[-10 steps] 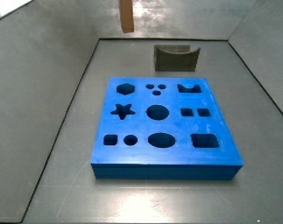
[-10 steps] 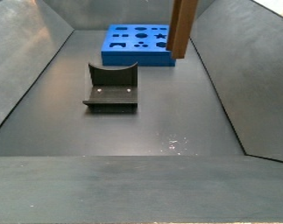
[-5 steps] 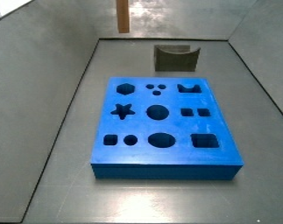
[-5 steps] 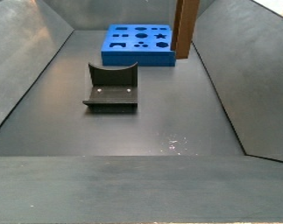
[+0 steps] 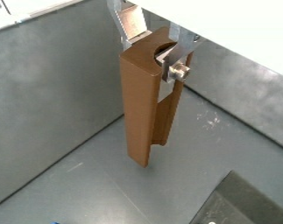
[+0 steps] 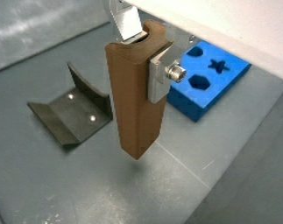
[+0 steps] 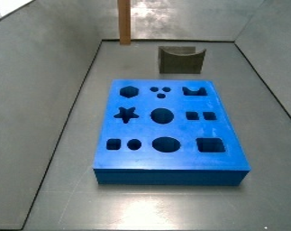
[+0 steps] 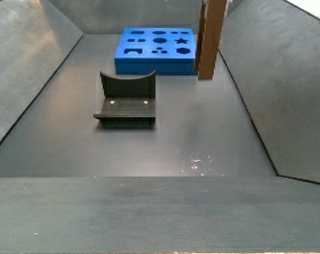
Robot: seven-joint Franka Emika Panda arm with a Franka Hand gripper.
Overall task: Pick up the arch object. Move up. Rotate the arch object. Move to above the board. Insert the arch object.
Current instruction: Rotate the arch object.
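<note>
The arch object [image 5: 141, 105] is a tall orange-brown slab, held upright above the grey floor. My gripper [image 5: 152, 48] is shut on its notched top end, with one silver finger [image 5: 130, 22] on each side, and shows again in a wrist view [image 6: 144, 51]. The arch object [image 6: 134, 101] hangs to one side of the fixture. In both side views only the slab shows [image 7: 124, 20] [image 8: 213, 38]; the gripper is above the frame. The bright-blue board [image 7: 172, 126] lies flat with dark cut-out holes, and is also in a side view [image 8: 156, 50] and a wrist view [image 6: 208, 74].
The dark fixture [image 7: 181, 60] stands on the floor beyond the board, and also shows in a side view [image 8: 127, 99] and a wrist view [image 6: 71, 114]. Grey sloping walls [image 8: 30, 69] enclose the floor on all sides.
The arch object has come down a little in both side views, still held upright by the gripper. The board and the fixture have not moved.
</note>
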